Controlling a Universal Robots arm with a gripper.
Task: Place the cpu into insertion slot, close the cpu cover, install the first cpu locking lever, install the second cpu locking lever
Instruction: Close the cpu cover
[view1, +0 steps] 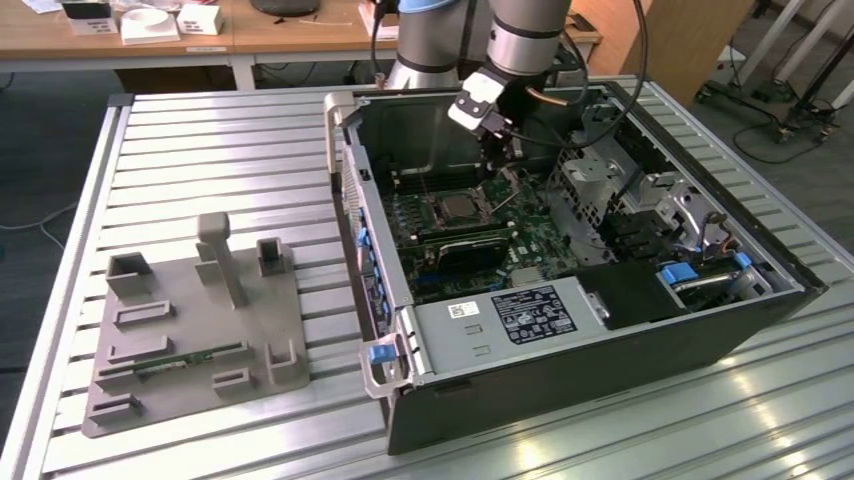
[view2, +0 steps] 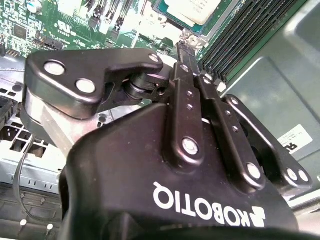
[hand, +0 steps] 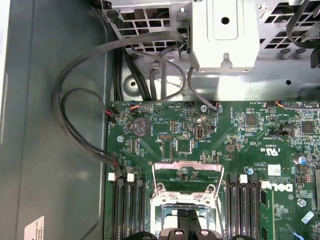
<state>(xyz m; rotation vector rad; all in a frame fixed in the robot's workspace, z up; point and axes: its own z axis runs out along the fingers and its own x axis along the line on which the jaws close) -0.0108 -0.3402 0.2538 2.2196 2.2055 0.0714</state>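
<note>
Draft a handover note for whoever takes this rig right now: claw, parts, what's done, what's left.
Claw: shut, tips at the edge of the insertion slot, inside the open computer case.
The cpu appears seated in the slot.
The cpu cover stands raised, not down over the chip.
Done: cpu placed, it seems.
Left: closing the cover, both lever steps.

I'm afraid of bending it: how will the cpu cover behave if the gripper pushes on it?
The cpu cover is a thin metal frame with a large window, so it is probably light and a little springy, and an off-centre force could bend it. It looks hinged along one edge, so a push should swing it rather than slide it.
</note>
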